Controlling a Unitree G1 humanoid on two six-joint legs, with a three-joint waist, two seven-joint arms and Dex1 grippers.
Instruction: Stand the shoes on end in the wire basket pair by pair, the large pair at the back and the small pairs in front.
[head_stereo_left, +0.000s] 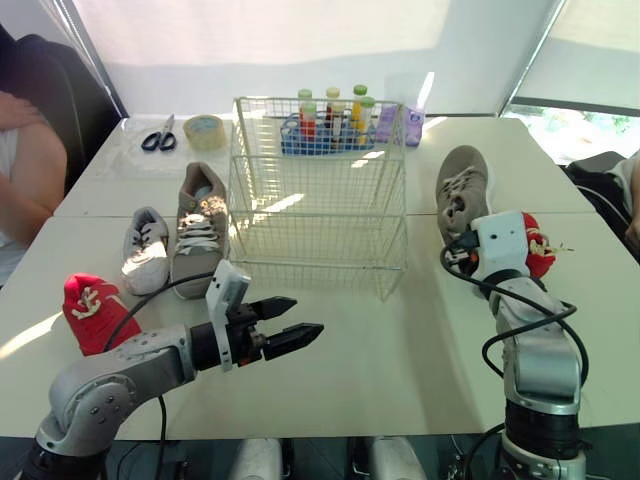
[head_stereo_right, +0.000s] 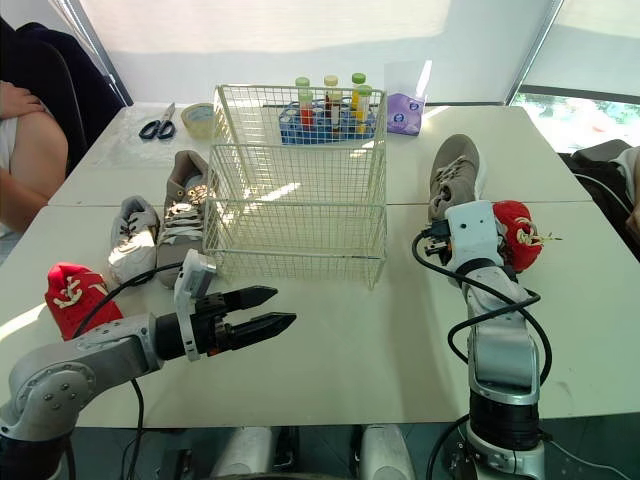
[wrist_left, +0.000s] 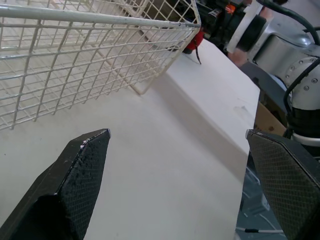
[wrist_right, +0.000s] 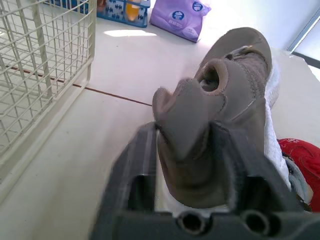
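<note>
The right claw (wrist_right: 185, 137) grips the heel of a large grey shoe (head_stereo_left: 462, 185); it lies on the desk (head_stereo_left: 400, 340), right of the wire basket (head_stereo_left: 320, 240). The left claw (head_stereo_left: 308, 314) hangs open before the basket.

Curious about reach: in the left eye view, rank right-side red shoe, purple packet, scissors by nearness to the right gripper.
1. Red shoe, beside the right gripper and its grey shoe.
2. Purple packet, farther back.
3. Scissors, far back left.
</note>
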